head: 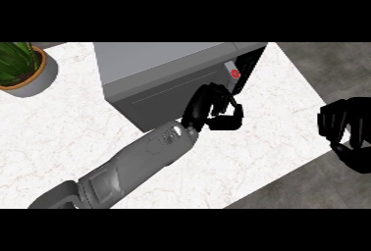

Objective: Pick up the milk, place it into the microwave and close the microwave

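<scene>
Head view looks steeply down on a white marbled table (65, 127) that carries a grey microwave (167, 63) at the top middle; the milk shows nowhere, so where it lies cannot be told, and neither hand has it among its fingers; the microwave's dark front face appears flush with the body, though the steep angle makes that hard to judge; a small red button (234, 73) sits on the panel at the front's right end, and the dark strip beyond it is too murky to read; the left hand (210, 105) lies against the lower right corner of that front, just below the button, its fingers (230, 120) curled inward toward the thumb with nothing visible between them; its grey forearm (141, 162) comes in from the lower left and hides part of the table; the right hand (346, 128) shows at the right edge, partly cut off, over the dark floor (326, 186) and well apart from the microwave, fingers relaxed and holding nothing; a green plant (16, 61) in a round pot (43, 78) stands at the top left corner, cropped by the edge.
</scene>
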`<action>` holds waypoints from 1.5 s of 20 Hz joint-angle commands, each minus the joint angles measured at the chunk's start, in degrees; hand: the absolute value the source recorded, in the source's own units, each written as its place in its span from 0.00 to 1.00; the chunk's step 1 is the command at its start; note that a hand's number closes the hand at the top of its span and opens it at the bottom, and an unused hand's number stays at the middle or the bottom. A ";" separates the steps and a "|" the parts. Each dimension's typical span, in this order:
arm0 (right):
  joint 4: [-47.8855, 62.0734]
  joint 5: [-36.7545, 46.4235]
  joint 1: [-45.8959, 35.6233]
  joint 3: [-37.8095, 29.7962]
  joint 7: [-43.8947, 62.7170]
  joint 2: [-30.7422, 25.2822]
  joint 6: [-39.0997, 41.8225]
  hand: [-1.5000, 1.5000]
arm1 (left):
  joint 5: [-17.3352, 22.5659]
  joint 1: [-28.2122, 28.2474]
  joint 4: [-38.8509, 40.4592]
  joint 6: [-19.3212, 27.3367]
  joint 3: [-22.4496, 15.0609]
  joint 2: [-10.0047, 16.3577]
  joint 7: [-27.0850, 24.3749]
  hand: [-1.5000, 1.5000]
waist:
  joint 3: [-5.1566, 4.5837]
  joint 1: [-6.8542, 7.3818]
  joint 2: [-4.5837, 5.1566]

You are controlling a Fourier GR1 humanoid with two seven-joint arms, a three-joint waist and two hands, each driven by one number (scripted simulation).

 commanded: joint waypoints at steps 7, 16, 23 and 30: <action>-6.21 -1.74 -0.91 3.40 -0.18 -0.63 5.04 1.00 | 0.91 -7.08 0.88 0.70 1.02 -2.06 -2.22 1.00 | 0.15 -2.77 0.00; -10.93 -2.89 -0.29 5.45 2.31 -0.72 4.66 1.00 | 2.35 -7.11 1.02 2.75 0.84 -2.03 -2.98 1.00 | 0.13 -3.61 -0.12; -14.15 -3.96 0.65 6.71 3.67 -0.71 4.60 1.00 | 3.22 -6.60 0.90 4.80 0.27 -2.00 -3.49 1.00 | 0.14 -4.76 -0.18; -16.50 -5.03 5.15 13.05 8.15 -1.43 6.61 1.00 | 18.13 0.67 -2.87 4.98 14.13 -2.13 -0.41 1.00 | -1.04 0.45 1.18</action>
